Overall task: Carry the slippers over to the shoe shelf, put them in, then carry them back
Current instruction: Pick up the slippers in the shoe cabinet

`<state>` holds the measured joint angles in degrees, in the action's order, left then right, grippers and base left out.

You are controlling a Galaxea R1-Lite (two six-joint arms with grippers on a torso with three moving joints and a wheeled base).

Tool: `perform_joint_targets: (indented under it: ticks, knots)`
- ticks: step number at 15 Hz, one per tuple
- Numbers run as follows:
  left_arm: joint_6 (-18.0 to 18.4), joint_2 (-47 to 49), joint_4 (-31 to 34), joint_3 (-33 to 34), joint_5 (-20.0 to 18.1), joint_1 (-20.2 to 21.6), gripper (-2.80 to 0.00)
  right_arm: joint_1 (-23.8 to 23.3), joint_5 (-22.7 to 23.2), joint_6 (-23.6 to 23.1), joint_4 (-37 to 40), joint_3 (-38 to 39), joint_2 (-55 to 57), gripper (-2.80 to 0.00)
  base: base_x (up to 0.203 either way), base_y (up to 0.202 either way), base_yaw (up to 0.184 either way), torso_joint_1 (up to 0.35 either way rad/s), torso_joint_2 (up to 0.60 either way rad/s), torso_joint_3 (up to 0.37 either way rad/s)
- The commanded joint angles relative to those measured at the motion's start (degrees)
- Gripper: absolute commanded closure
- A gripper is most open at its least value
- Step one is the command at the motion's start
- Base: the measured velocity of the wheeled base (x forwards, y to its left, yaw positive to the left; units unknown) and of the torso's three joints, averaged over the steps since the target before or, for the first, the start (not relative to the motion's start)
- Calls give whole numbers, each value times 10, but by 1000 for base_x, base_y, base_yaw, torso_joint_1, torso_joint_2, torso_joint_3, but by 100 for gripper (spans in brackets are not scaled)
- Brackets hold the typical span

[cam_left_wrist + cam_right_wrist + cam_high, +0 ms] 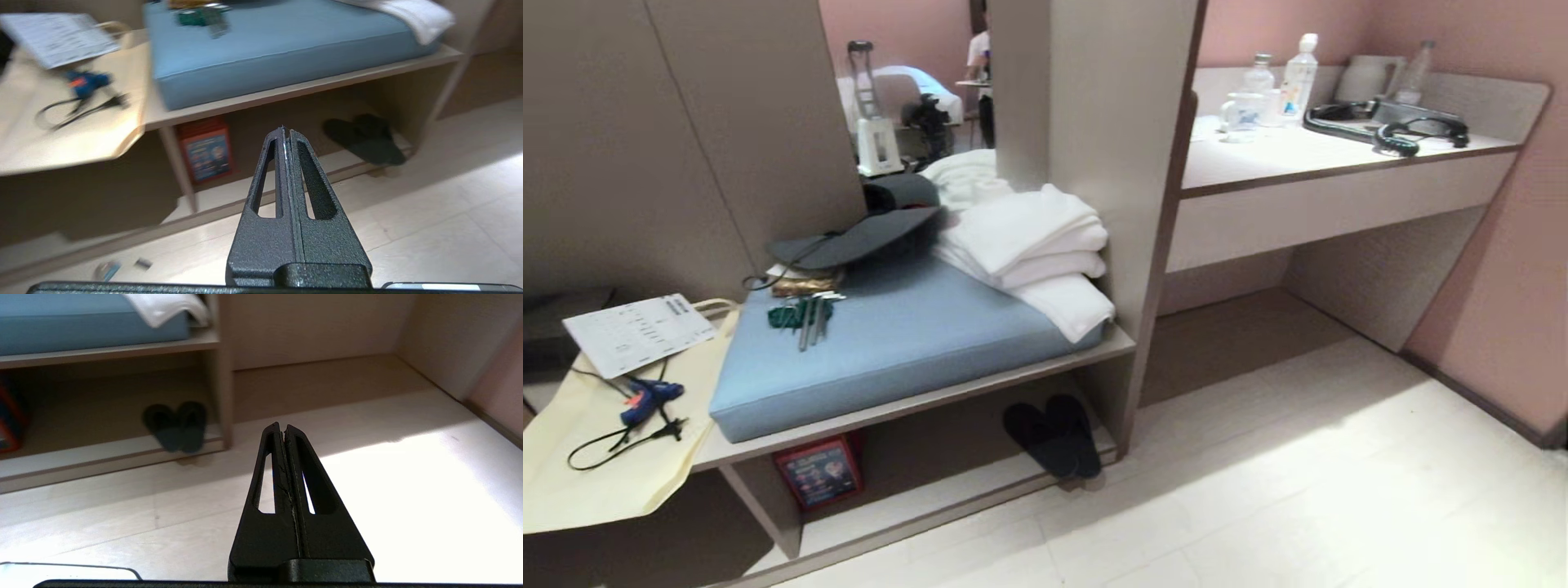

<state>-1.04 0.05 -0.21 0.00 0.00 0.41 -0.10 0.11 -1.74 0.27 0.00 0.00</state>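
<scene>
Pale plank floor (1298,490) before taupe bench (915,404) with blue cushion (890,343). I see slippers (1054,437) paired side by side in shoe shelf (980,490) under bench, at its right end against upright panel, heels at front lip. Long axes run front to back, toes pointing inward, so heels offer easiest pickup, I judge. Left hand (286,130) and right hand (281,425) both pressed together, empty, hanging above floor, well apart from slippers.

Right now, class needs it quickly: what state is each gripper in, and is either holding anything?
Left gripper: closed, holding nothing.
Right gripper: closed, holding nothing; the slippers lie apart in the shoe shelf.
</scene>
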Motion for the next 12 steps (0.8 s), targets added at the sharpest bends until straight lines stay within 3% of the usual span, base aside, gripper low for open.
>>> perform_joint_targets:
  ticks: [1,3,12]
  knots:
    - [0,0,0,0,0,0,0,0,1,1,0,0,1,0,1,11,-156,2,2,6]
    - [0,0,0,0,0,0,0,0,1,0,0,0,1,0,3,8,-100,0,-2,1]
    - [5,0,-1,0,0,0,0,0,0,-1,-1,0,1,0,0,0,0,0,0,0]
